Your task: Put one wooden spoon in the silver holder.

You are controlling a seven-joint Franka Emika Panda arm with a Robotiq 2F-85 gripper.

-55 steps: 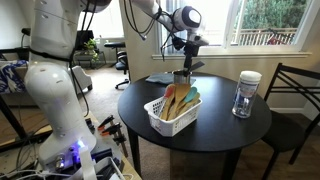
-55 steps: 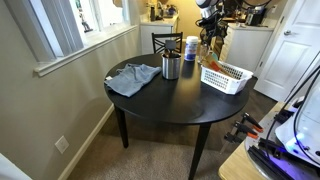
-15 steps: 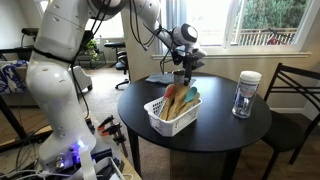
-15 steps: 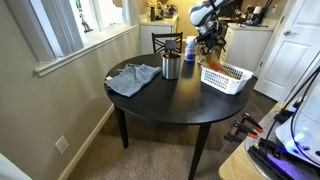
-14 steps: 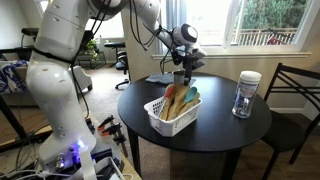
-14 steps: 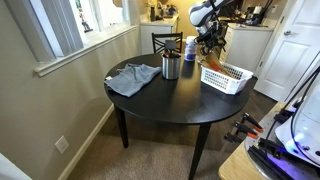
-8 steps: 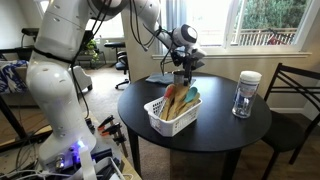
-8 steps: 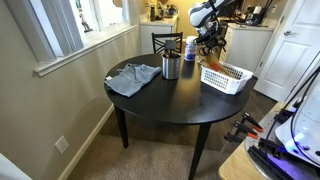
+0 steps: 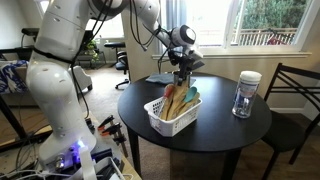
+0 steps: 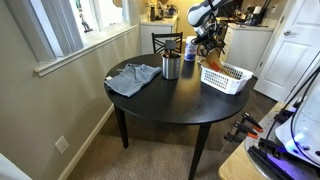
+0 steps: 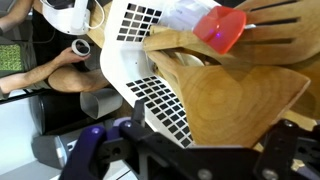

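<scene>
Hanging over the basket (image 9: 158, 120) in an exterior view, the fingers (image 9: 183, 69) have a spoon (image 9: 170, 98) just below, leaning bowl-up for easy picking. In an exterior view the holder (image 10: 171, 67) stands off to their side on the table (image 10: 150, 105). Wrist view: fingers spread, empty, straddling the bowl.

My arm (image 9: 55, 45) on screen, glossy white rounded links, dark joint seams, grey wrist, black gripper (image 9: 184, 70).

Wooden spoon (image 9: 170, 101) leaning, silver holder (image 10: 171, 67) upright
</scene>
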